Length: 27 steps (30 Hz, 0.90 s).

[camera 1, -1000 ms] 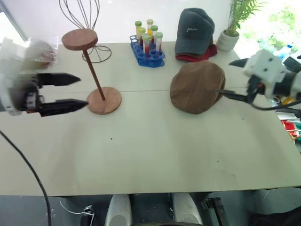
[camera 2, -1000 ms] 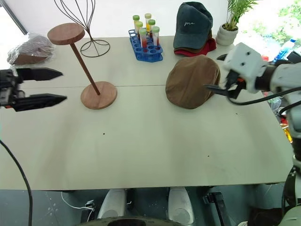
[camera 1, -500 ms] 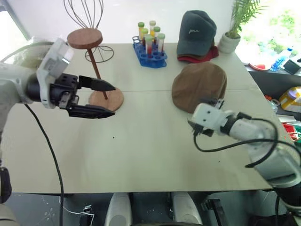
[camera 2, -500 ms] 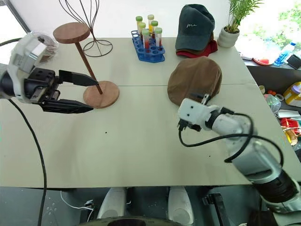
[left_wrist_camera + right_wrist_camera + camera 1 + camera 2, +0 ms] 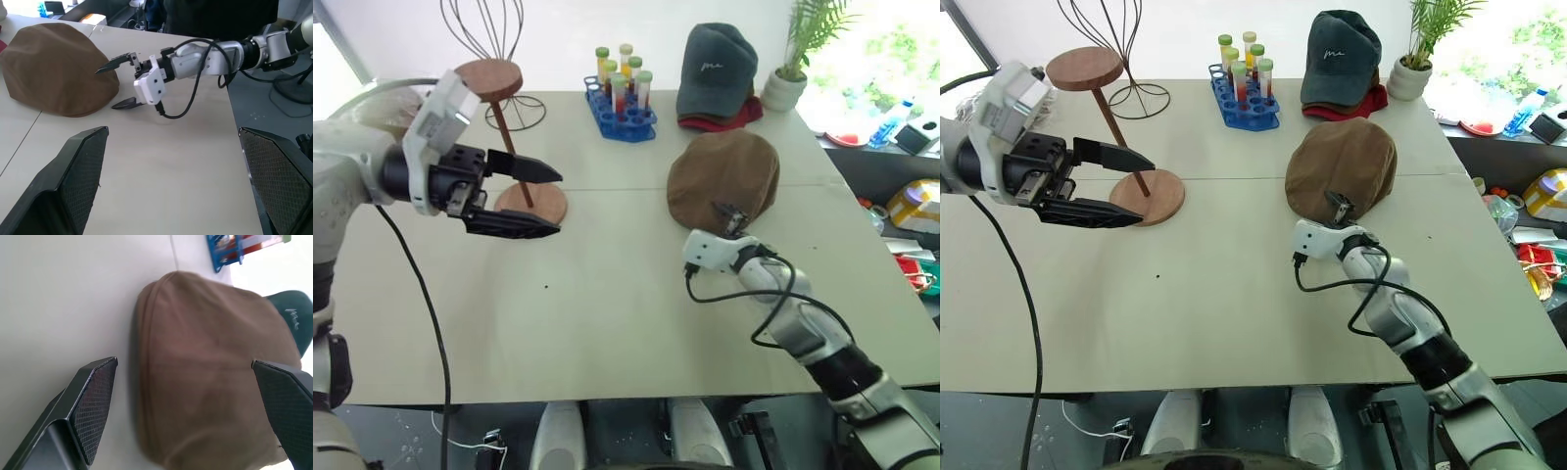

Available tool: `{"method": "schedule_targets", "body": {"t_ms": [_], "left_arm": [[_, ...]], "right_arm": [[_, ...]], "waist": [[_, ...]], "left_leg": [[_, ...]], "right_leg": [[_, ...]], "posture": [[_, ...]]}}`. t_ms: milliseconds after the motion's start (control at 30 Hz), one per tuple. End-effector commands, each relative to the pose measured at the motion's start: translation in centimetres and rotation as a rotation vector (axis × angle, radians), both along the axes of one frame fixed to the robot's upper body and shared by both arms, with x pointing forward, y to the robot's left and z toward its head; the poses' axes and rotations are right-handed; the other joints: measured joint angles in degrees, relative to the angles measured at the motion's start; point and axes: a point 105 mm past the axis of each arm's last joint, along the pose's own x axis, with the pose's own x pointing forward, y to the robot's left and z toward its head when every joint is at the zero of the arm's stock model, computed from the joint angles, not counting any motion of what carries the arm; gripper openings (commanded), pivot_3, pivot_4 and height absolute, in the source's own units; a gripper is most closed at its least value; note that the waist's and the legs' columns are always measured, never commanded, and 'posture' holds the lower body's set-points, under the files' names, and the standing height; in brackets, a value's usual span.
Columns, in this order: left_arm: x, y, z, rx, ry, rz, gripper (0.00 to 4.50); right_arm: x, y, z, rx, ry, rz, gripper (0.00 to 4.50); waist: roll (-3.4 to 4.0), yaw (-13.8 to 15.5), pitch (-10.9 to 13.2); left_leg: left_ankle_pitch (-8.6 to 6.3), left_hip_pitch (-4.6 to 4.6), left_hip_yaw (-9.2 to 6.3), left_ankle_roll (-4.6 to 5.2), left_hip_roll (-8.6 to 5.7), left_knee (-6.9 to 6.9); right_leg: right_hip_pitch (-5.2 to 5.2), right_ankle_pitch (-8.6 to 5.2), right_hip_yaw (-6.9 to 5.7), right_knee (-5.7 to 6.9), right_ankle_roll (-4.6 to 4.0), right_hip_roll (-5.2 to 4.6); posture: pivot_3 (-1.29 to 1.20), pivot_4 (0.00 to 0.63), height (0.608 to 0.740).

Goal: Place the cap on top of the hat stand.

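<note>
A: What's the setting?

B: A wide pale table (image 5: 607, 323) made of two panels with a seam running across, set against a white wall, with bright windows and greenery at about 1 o'clock. Clutter sits on the floor off the table's right edge.

A: And on the table, biggest first?

B: The brown cap (image 5: 722, 182) lies flat right of centre, at roughly 2 o'clock from the table's middle. The hat stand (image 5: 504, 137) is at about 10 o'clock, its round top bare and its rod slanting down to the wide base. Behind it is a wire stand (image 5: 497, 59). A grey baseball cap (image 5: 717, 69) sits on a red thing at 1 o'clock, a potted plant (image 5: 793, 69) just beside it, and a blue rack of tubes (image 5: 622, 93) is at 12.

A: The grippers?

B: The left gripper (image 5: 548, 201) hovers in front of the stand's base, fingers spread wide, holding nothing. The right gripper (image 5: 113, 87) is low at the cap's near edge, fingers wide apart, one above the brim and one by the table, not closed on it
</note>
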Motion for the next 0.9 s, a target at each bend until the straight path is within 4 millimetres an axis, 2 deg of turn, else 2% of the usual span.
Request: {"method": "schedule_targets", "body": {"t_ms": [33,133,300,400,633,800,900], "left_arm": [[-0.3,0.0,0.8,-0.007,-0.046,-0.002,4.47],[-0.3,-0.1,0.8,-0.023,-0.054,0.007,4.47],[-0.3,-0.1,0.8,-0.034,-0.060,0.018,4.47],[-0.3,-0.1,0.8,-0.042,-0.063,0.023,4.50],[-0.3,-0.1,0.8,-0.055,-0.065,0.034,4.50],[-0.2,-0.1,0.8,-0.072,-0.070,0.050,4.50],[-0.1,0.0,0.9,-0.084,-0.074,0.068,4.50]], "right_arm": [[1.6,-1.6,-0.9,-0.042,-0.018,-0.071,4.50],[2.8,-2.2,-1.3,-0.047,-0.032,-0.107,4.50],[3.4,-2.7,-1.6,-0.045,-0.047,-0.129,4.50],[3.4,-2.7,-1.4,-0.036,-0.055,-0.127,3.68],[3.2,-3.2,-1.3,-0.047,-0.062,-0.129,0.07],[3.0,-4.2,-0.6,-0.038,-0.075,-0.151,0.07],[3.0,-4.4,0.6,-0.028,-0.101,-0.143,0.07]], "waist": [[-0.02,0.0,0.0],[-0.11,0.2,-0.1],[-0.23,0.3,-0.1],[-0.23,0.4,-0.1],[-0.25,0.3,-0.1],[-0.25,0.5,-0.1],[-0.25,0.4,-0.1]], "left_leg": [[0.00,0.00,0.00,0.00,0.00,0.00],[0.00,0.00,-0.02,0.00,0.00,0.02],[0.00,0.01,-0.03,0.00,0.00,0.03],[0.00,0.01,-0.04,0.00,0.00,0.03],[0.00,0.00,-0.05,0.00,0.00,-0.02],[0.00,-0.01,-0.06,0.00,0.00,-0.02],[0.00,-0.01,-0.06,0.00,0.00,-0.02]], "right_leg": [[0.00,0.00,0.00,0.00,-0.01,0.00],[0.05,0.00,0.00,0.00,-0.01,0.00],[0.09,0.01,0.00,0.00,0.00,0.00],[0.09,0.01,0.00,0.00,0.00,0.00],[0.07,0.00,0.00,-0.01,0.01,0.02],[0.07,0.00,0.00,-0.01,0.01,0.02],[0.07,-0.01,0.00,-0.02,0.01,0.02]], "posture": [[0.00,0.150,0.728],[0.00,0.150,0.728],[0.00,0.150,0.728],[0.00,0.150,0.728],[0.00,0.150,0.728],[0.00,0.150,0.728],[0.00,0.150,0.728]]}}
